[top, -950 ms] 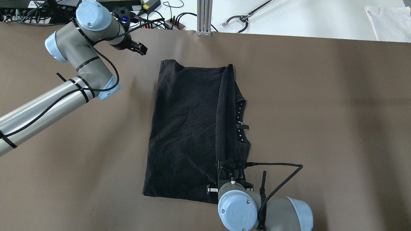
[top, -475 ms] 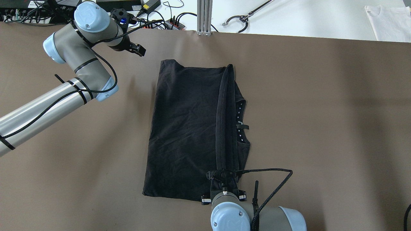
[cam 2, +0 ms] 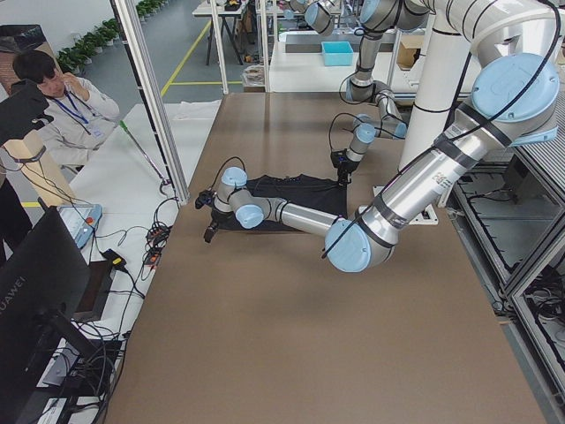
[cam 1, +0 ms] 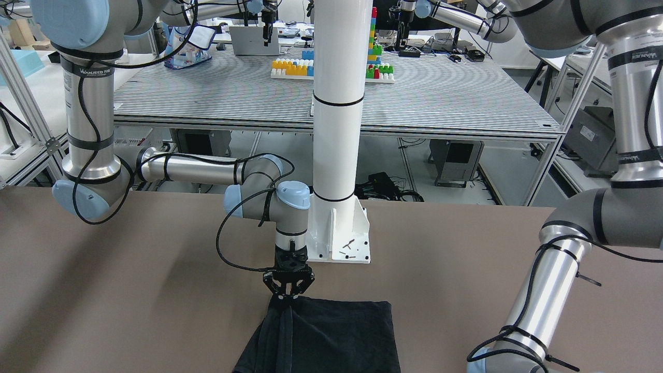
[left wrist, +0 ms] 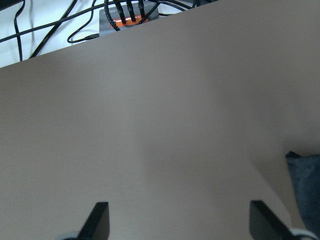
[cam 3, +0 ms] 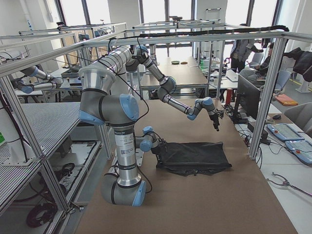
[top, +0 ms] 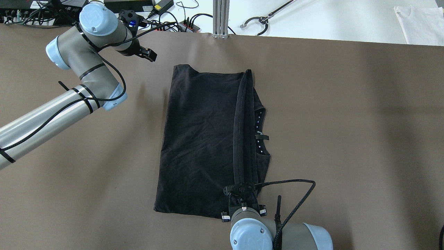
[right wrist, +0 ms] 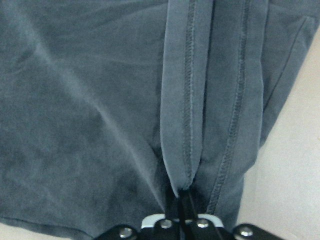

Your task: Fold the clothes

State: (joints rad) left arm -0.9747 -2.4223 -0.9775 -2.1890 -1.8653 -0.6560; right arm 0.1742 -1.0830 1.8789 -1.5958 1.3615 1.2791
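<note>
The clothes (top: 197, 139) are one black garment lying flat on the brown table, folded into a long rectangle, with a doubled hem strip (top: 242, 128) running along its right side. My right gripper (top: 242, 195) is shut on the near end of that strip; in the right wrist view the right gripper (right wrist: 182, 197) pinches the stitched hem (right wrist: 187, 100). From the front, the right gripper (cam 1: 288, 295) points straight down onto the clothes (cam 1: 336, 336). My left gripper (top: 150, 55) hovers open off the far left corner; the left gripper (left wrist: 180, 220) holds nothing, with a corner of the clothes (left wrist: 307, 190) at its right.
A white pole base (cam 1: 339, 238) stands behind the garment's near edge. Past the table's far edge are cables and a power strip (top: 187, 26), an aluminium post (top: 220, 17), a grabber tool (top: 263, 21) and a white cloth (top: 419, 24). A person (cam 2: 62, 97) sits beyond that edge.
My right gripper has drawn back toward the near edge and shut on the hem. My left arm has barely moved.
</note>
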